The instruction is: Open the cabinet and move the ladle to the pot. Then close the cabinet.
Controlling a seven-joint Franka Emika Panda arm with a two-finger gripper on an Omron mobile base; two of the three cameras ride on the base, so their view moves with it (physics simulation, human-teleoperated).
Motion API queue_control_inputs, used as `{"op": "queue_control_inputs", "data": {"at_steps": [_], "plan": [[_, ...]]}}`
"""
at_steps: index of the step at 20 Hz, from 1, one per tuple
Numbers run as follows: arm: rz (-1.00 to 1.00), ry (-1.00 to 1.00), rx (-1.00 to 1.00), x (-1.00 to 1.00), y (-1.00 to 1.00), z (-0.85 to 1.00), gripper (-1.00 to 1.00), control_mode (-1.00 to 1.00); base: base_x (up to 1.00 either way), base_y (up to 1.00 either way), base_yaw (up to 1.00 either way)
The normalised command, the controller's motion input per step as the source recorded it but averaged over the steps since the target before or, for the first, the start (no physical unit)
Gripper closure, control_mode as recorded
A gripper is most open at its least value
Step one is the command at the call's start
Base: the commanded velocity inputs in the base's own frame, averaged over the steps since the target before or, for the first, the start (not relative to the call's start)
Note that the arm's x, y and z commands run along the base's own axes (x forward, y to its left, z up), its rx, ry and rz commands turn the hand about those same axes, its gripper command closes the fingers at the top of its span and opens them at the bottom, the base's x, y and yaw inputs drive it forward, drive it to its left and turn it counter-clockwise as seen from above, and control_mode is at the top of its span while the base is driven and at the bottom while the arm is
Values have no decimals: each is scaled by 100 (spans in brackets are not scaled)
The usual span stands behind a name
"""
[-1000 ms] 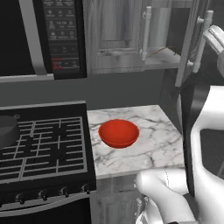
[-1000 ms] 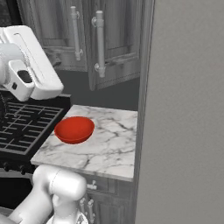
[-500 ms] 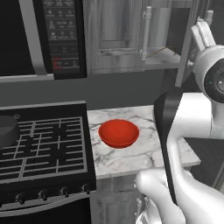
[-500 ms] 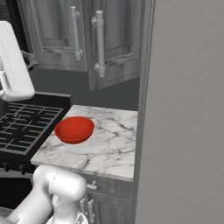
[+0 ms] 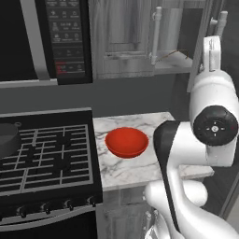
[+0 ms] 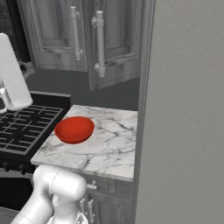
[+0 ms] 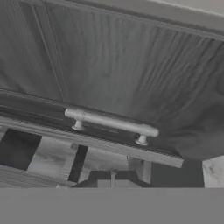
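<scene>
Landmark: red bowl (image 5: 127, 141), sitting upright on the marble desk (image 5: 135, 170). Stove (image 5: 46, 154) adjoins the desk directly left of the bowl. The pot (image 5: 7, 142) is on the stove, well left of the bowl and cut by the edge of the left base view. Microwave (image 5: 42, 37) hangs above the stove, up and left of the bowl. Cabinet (image 5: 121, 42) is on the wall above and behind the bowl. Its left door is flat against the frame, and its bar handle (image 5: 156, 32) is vertical. The right door (image 6: 118, 43) is swung out from the frame, with its lower edge visibly off the cabinet line in the right base view. An inner shelf (image 5: 170, 60) is exposed up and right of the bowl. The ladle (image 5: 176, 52) lies on that shelf as a thin brown streak, too small to make out its ends; it is well apart from the pot, with the bowl roughly between them. The white arm (image 5: 212, 126) rises right of the bowl, its upper end beside the open door edge. A tall grey panel (image 6: 183, 109) bounds the desk on the side away from the stove. The hand view looks close onto a wood-grain door with one bar handle (image 7: 111, 122) across mid-frame. Tool: fingers together, gripping nothing.
</scene>
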Motion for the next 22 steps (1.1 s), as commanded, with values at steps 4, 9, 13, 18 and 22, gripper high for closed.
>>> {"op": "queue_control_inputs", "data": {"at_steps": [4, 9, 13, 18, 22], "plan": [[-14, -25, 3, 53, 10, -20, -100, -100, 0, 0, 0], [-14, -7, 18, 31, -2, 0, -100, -100, 0, 0, 0], [-18, -2, 22, 26, 0, 0, -100, -100, 0, 0, 0], [-7, -2, 17, 36, 4, 0, -100, -100, 0, 0, 0], [0, -5, 0, 41, 16, 0, -100, -100, 0, 0, 0]]}}
